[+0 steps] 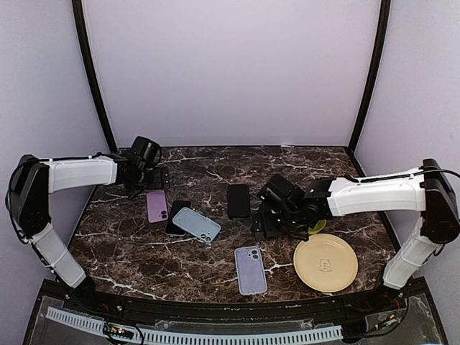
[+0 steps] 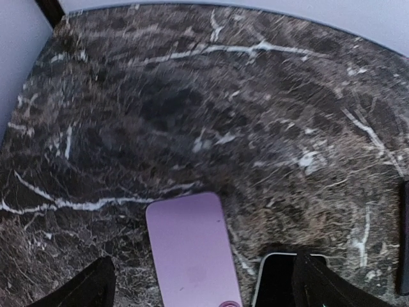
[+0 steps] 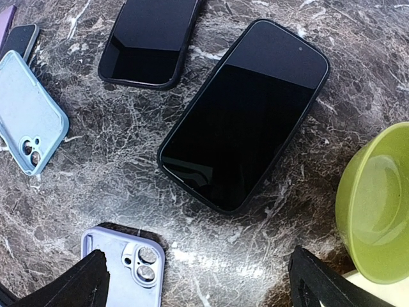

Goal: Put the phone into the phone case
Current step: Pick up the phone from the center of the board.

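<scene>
With left gripper (image 2: 204,288) and right gripper (image 3: 201,281) both wide and empty, seems best to pinch stiff, slippery black phone (image 3: 243,115) across long edges.

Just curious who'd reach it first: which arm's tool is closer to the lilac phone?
Left. The left tool hangs just beyond the far end of the lilac phone; the right tool sits well off to its right, over a black phone.

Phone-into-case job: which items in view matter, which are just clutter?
Job: black phone; second black phone; blue case; lavender case; purple phone; half-covered phone.
Lying about: plate; bowl.
</scene>
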Robot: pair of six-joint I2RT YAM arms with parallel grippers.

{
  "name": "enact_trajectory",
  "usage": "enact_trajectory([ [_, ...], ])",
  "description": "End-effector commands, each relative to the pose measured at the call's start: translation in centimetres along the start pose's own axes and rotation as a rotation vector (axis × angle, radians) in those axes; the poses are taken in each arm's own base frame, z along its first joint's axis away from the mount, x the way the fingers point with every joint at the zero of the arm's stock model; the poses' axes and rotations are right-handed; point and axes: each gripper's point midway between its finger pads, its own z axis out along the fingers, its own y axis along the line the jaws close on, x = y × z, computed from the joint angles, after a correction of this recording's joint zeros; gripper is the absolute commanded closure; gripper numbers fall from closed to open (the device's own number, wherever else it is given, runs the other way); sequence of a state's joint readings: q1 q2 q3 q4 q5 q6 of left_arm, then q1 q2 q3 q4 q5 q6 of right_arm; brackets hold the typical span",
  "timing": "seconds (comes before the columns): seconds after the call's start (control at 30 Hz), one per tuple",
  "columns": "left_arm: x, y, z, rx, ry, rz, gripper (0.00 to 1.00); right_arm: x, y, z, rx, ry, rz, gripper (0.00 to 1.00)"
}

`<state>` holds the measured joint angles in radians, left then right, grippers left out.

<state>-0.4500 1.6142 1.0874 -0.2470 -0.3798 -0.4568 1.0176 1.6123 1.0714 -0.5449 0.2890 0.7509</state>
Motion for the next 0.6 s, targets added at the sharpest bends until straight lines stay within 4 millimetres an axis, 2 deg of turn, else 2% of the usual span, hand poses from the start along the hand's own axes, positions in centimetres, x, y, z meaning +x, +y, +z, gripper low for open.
enact_trajectory([
  [0.0, 1.8, 0.5, 1.8, -0.020, 0.126, -0.102, 0.01, -1.2, 0.8, -0.2, -0.017, -0.052, -0.022, 0.01],
  [0.1, 3.3, 0.3, 3.8, -0.035, 0.190, -0.082, 0.01, -1.0, 1.0, -0.1, -0.031, -0.054, -0.022, 0.01],
  [0.27, 5.1, 0.5, 6.1, -0.019, 0.263, -0.137, 0.01, -0.6, 0.9, 0.3, -0.030, -0.042, -0.025, 0.01],
  [0.4, 6.1, 0.5, 6.9, -0.024, 0.290, -0.137, 0.01, -0.7, 1.0, 0.4, -0.030, -0.043, -0.033, 0.01],
  [0.57, 7.4, 1.1, 6.9, -0.049, 0.335, -0.130, 0.01, -0.9, 1.0, 0.3, -0.030, -0.048, -0.039, 0.01],
])
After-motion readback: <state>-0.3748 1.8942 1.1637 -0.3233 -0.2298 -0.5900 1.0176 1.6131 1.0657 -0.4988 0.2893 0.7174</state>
